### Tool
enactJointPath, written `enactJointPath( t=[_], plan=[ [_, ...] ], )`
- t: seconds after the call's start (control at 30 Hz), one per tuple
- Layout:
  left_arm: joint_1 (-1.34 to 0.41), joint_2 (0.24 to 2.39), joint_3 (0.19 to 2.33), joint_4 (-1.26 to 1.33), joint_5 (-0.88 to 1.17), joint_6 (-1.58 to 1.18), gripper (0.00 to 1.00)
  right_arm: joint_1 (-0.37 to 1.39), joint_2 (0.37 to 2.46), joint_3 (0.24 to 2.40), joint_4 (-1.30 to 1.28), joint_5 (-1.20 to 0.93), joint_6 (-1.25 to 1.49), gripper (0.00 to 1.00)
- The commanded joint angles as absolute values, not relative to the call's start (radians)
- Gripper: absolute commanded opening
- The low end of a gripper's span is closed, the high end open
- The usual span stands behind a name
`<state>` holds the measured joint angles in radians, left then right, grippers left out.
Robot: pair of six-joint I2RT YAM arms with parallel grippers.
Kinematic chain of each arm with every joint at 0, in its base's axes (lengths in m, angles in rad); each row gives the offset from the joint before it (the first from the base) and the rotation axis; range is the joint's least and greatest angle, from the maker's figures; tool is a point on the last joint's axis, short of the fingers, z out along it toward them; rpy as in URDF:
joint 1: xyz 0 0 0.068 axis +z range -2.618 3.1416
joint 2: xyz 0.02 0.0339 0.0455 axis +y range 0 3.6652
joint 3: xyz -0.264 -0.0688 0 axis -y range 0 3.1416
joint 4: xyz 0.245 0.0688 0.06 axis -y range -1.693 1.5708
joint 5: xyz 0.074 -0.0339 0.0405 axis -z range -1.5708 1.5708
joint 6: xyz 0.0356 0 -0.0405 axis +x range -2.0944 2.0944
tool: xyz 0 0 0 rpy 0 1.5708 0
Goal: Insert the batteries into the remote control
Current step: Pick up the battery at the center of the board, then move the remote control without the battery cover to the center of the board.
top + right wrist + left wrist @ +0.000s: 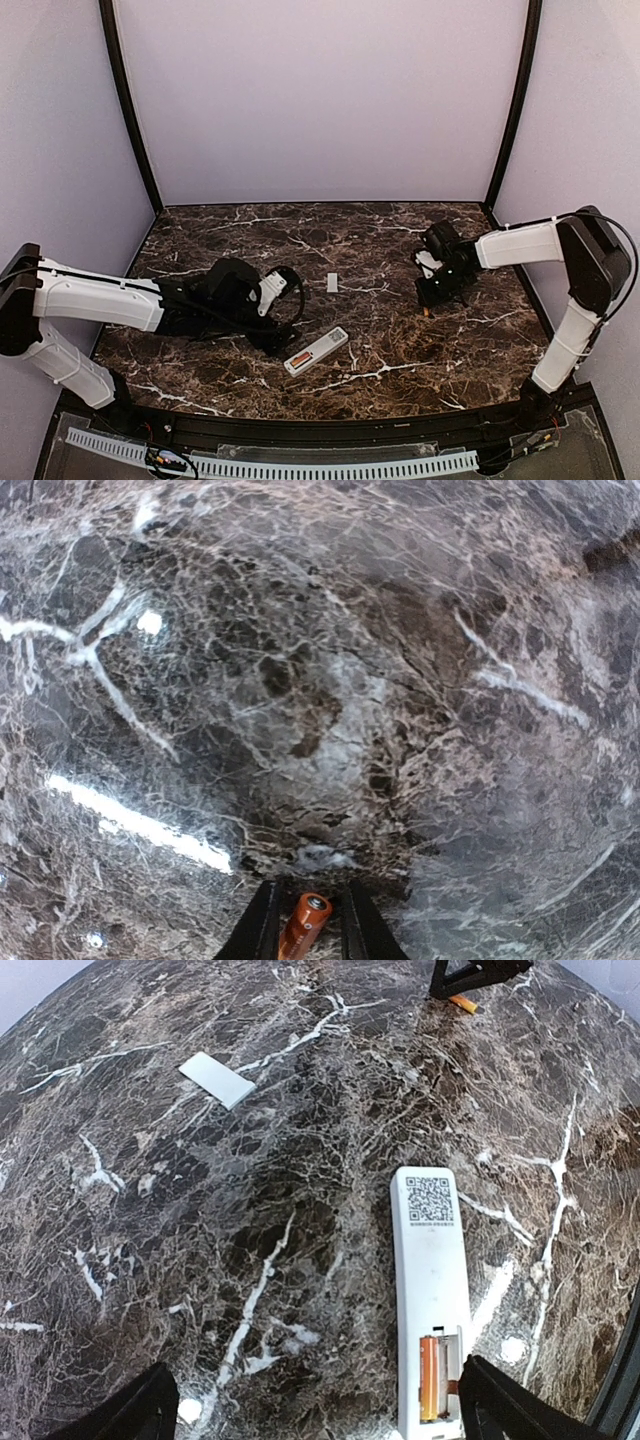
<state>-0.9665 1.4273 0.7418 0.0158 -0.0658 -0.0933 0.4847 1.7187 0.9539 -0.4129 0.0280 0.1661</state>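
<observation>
The right gripper (310,935) is closing on a small orange-red cylindrical battery (306,920) between its two black fingers. It sits low over the right side of a dark, white-veined marble-pattern tabletop (400,240), well apart from the slim white plastic remote control (316,351). The remote lies flat and diagonal near the front centre, label side up. Its recessed slot is uncovered at the near-left end, where a seated battery (430,1378) already fills one lane; the lane beside it looks vacant. The left gripper (320,1415) hovers with jaws spread wide and nothing between them, one fingertip just beside the remote's slot end. A small white rectangular plate (332,283), probably the battery door, rests on the stone beyond the remote.

The loose battery is judged light, rigid and smooth-skinned, so it may roll or pivot in a two-point hold. A grip across its middle, with the long axis kept level, looks soundest for pressing it into the slot. The remote, apparently light, stiff hollow plastic, would likely skid on the glossy top unless braced along its long edges, away from the slot.

The tabletop is hard, flat and reflective, and its busy veining could mask small parts. Pale lilac walls (320,100) with black corner posts close in the table on three sides.
</observation>
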Motion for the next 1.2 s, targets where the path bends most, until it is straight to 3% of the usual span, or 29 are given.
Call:
enactJointPath(
  t=[0.0,0.33,0.7,0.87,1.17],
  plan=[
    [-0.94,1.387,0.706,0.062,-0.09,-0.128,0.98,0.5,1.785,0.952,-0.495,0.051,0.178,0.16],
    [-0.907,1.384,0.666,0.127,-0.077,-0.17,0.99,0.513,1.764,1.055,-0.487,-0.068,0.145,0.0],
    [-0.819,1.36,0.604,0.202,-0.007,-0.205,0.99,0.522,1.787,1.213,-0.371,-0.387,0.067,0.0],
    [-0.758,1.339,0.573,0.267,0.138,-0.227,0.99,0.564,1.832,1.321,-0.357,-0.552,-0.008,0.0],
    [-0.796,1.285,0.492,0.297,0.344,-0.207,0.99,0.628,1.842,1.372,-0.337,-0.601,-0.121,0.0]
  ],
)
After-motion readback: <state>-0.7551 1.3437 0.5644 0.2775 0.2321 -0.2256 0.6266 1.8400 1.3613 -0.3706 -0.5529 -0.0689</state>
